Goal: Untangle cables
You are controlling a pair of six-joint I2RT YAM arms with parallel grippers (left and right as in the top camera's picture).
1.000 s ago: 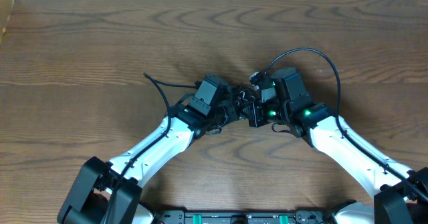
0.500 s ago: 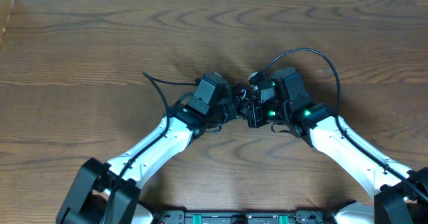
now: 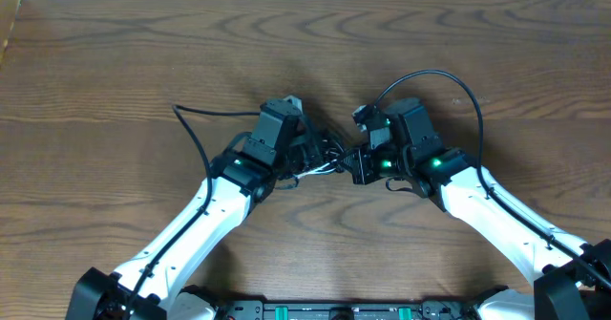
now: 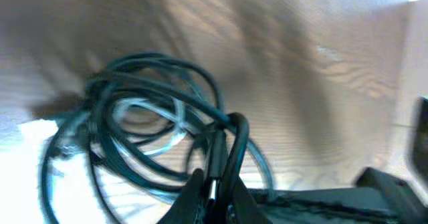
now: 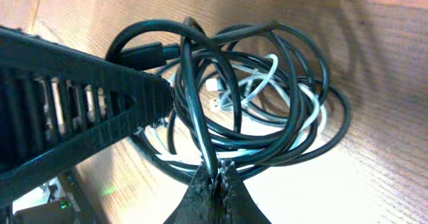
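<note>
The black cable (image 5: 196,103) and the white cable (image 5: 273,65) sit in one messy bunch near the middle of the table (image 3: 115,53), right between the two grippers. The black one goes round and round in many big loops; the white one winds in and out of those loops, and it is hard to tell where it starts or stops. A small black plug (image 5: 144,53) sticks out at the top of the bunch.

The right gripper (image 5: 217,177) has its jaws pressed tight together on one strand of the black cable; the strand goes straight up from the tips into the loops. The left gripper (image 4: 212,187) is pinched on a strand of the black cable too; its own camera is blurry, but the dark strand runs down between its tips. From the right wrist, a big ribbed black finger (image 5: 87,97) of the left gripper pokes in from the side; its tip is just beside the plug.

From above, the two grippers point at each other with the bunch between them. A thick black wire (image 3: 449,76) makes a tall bend over the right arm (image 3: 496,210); the left arm (image 3: 191,234) reaches in from the other side.
</note>
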